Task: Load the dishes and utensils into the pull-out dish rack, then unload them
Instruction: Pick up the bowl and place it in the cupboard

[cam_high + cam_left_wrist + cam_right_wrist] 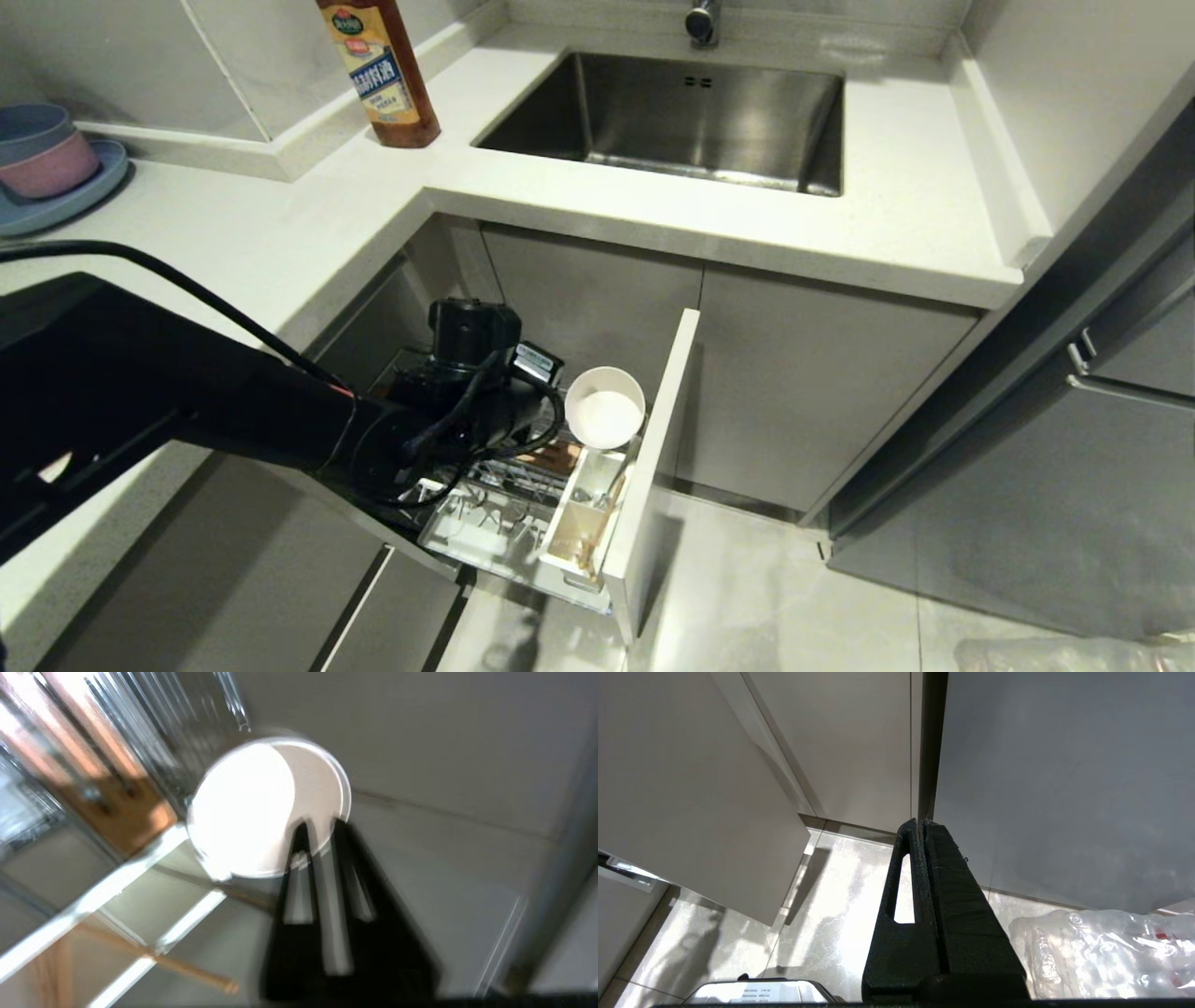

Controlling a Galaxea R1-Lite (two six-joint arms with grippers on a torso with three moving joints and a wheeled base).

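Note:
The pull-out dish rack (495, 523) stands drawn out under the counter, its narrow grey door front (653, 457) towards the floor. My left gripper (560, 397) reaches over it and is slightly open near the rim of the cream-white bowl (605, 411), which sits tilted above the white utensil cup (581, 509). Up close, the left gripper (320, 826) has both fingers outside the bowl (252, 807). Light-wood chopsticks (187, 970) lie in the cup beside the wooden block (126, 812). My right gripper (920, 823) hangs shut and empty over the floor.
A brown sauce bottle (383, 75) stands on the white counter (280, 243) beside the steel sink (672, 112). Small blue and pink bowls on a blue plate (47, 177) sit at the far left. A clear plastic bag (1111, 947) lies on the floor.

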